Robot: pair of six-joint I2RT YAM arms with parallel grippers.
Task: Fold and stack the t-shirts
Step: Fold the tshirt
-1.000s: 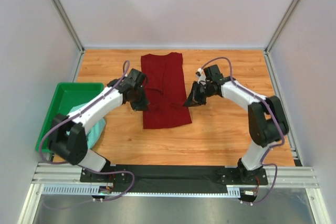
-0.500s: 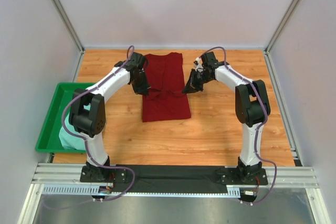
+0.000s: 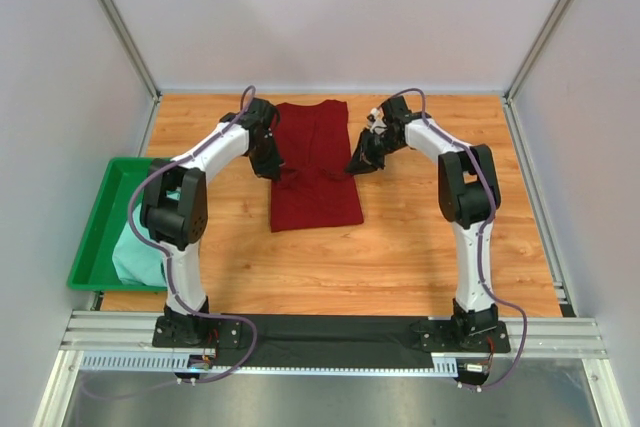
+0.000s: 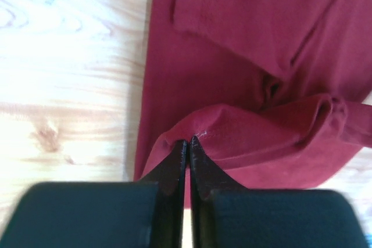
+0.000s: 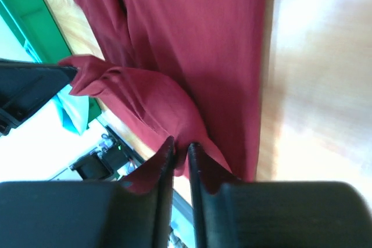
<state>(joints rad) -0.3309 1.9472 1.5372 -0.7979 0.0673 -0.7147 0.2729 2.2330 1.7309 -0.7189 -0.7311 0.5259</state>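
Wooden table (image 3: 430, 237) carries the maroon shirt (image 3: 315, 172) between both arms; the left gripper (image 4: 189, 140) and right gripper (image 5: 180, 143) each clamp a raised side edge. Both should travel level and together so the fold lands straight. Behind the left gripper, the mint shirt (image 3: 135, 252) sits in a green tray (image 3: 95, 237); pale walls stand close.

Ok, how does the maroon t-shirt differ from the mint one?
The maroon t-shirt lies on the wooden table; the mint t-shirt sits in the green tray. The maroon t-shirt is spread long and mostly flat, with a raised ridge midway; the mint t-shirt is bunched up. Both are plain cloth.
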